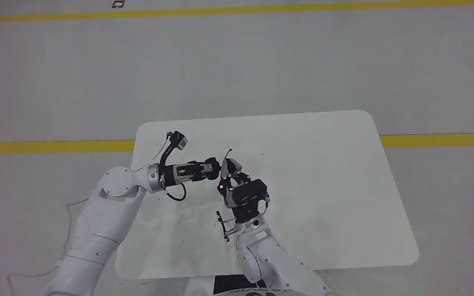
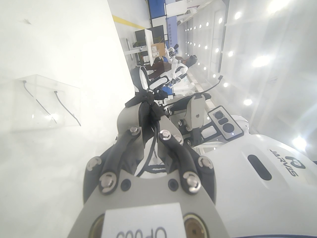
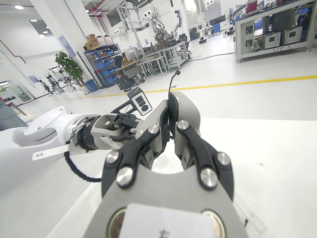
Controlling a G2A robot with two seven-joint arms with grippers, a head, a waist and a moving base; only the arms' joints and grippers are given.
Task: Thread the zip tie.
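The step in hand looks to be bringing the strap's free end round to the locking head. Doing it well is calling for small, slow moves. One gripper should be acting as a fixed anchor while the other is steering, and the tail needs lining up square with the slot. Neither grasp should be loosening before the tip is seated, since a thin, springy strap is likely to flick away. Twisting the strap would be turning the slot the wrong way, so the wrists ought to be rotating together. The right gripper (image 3: 172,100) is clenching the zip tie (image 3: 170,86) between its pressed-together fingers, with the strap rising just past the fingertips and the locking head (image 3: 177,73) standing free above them. The left gripper (image 2: 147,100) is sitting just beside it, fingertips drawn together. It appears to be pinching another stretch of the same tie, whose black strap is running back between its fingers toward the palm. Exactly where the pads are biting is hard to tell. Both grippers are hanging in the air above the white desk (image 1: 333,185), toward the robot's left side of it, so the tie is being held off the surface between them. A clear box (image 2: 27,115) lying on the desk is holding two spare ties (image 2: 39,102).
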